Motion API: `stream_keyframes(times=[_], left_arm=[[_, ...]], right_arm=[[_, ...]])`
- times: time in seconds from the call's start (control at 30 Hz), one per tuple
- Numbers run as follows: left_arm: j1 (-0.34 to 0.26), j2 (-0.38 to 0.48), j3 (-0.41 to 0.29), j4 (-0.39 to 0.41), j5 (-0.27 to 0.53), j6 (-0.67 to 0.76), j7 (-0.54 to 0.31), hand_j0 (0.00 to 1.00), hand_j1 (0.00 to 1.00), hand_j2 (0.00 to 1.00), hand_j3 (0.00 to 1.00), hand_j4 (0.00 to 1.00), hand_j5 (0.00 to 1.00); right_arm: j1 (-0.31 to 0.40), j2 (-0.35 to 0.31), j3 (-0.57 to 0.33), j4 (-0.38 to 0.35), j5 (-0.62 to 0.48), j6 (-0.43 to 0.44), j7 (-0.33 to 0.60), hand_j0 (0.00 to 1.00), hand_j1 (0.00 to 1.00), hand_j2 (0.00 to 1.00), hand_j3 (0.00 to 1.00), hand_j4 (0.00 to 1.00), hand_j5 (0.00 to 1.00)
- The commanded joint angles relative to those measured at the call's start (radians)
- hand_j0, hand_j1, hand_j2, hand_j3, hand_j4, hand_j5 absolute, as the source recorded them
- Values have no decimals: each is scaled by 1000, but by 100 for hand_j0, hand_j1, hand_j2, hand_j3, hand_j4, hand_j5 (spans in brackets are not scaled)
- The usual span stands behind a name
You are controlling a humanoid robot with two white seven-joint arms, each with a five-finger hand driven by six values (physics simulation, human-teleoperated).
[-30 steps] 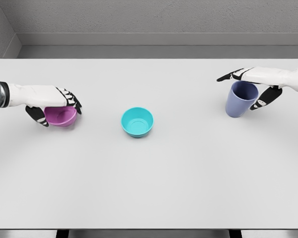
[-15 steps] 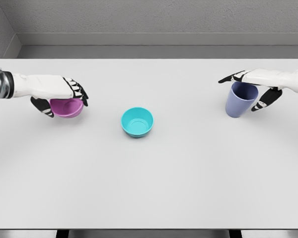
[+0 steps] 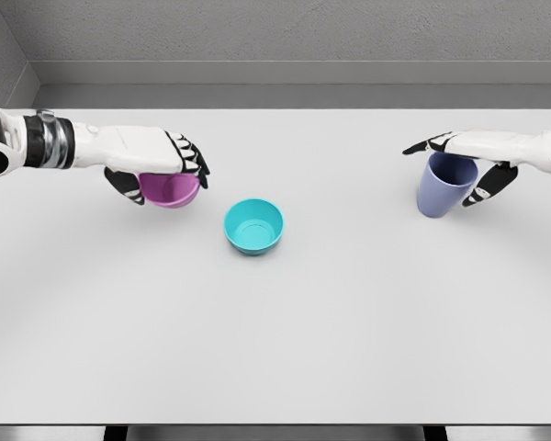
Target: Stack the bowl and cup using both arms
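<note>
Only the purple bowl is held; the cup still stands on the white counter (image 3: 275, 349). The left robot hand (image 3: 156, 165) is wrapped over the purple bowl (image 3: 171, 190), its fingers (image 3: 195, 163) curled down over the far rim and the thumb (image 3: 126, 186) against the near left side; the bowl is tilted a little and appears lifted just off the surface, though that is hard to judge from above. The white left arm reaches in from the picture's left edge at about the same height.

Just to the lower right of the purple bowl, near but not touching, a teal bowl (image 3: 253, 226) sits upright and open on the counter, close to the middle of the table.

Well apart on the right side, the right robot hand (image 3: 468, 156) is open around the blue-violet cup (image 3: 445, 184) near its rim, fingers (image 3: 422, 145) stretched across the top toward the left and the thumb (image 3: 491, 184) off to the right of the cup. The cup leans slightly, its mouth toward the upper right. The right arm enters from the right edge.
</note>
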Motion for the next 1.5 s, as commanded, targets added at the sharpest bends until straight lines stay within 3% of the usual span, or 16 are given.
stream_keyframes(times=[0.0,0.37,0.67,1.03,1.2,1.4,1.47], left_arm=[[0,-11,0,-17,1,3,0,69,69,69,69,69,69],[-11,-89,-18,-63,-31,3,0,70,70,70,70,70,70],[-20,-103,-23,-126,-34,3,0,70,70,70,70,70,70],[-14,-185,-44,-57,-91,3,0,70,70,70,70,70,70],[-5,-201,-44,-61,-89,3,0,70,70,70,70,70,70],[-3,-201,-44,-83,-88,3,0,71,71,71,71,71,71],[-2,-197,-44,-100,-88,3,0,71,71,71,71,71,71]], right_arm=[[-1,0,0,2,-6,2,1,100,100,100,100,100,100],[-1,25,3,23,-3,2,1,100,100,100,100,100,100],[-2,26,3,35,13,2,1,100,100,100,100,100,100],[-2,28,4,35,15,2,2,100,100,100,100,100,100],[-2,26,17,45,15,2,4,90,90,90,90,90,90],[-2,38,17,54,15,2,39,72,72,72,72,72,72],[-3,43,17,54,15,2,39,70,70,70,70,70,70]])
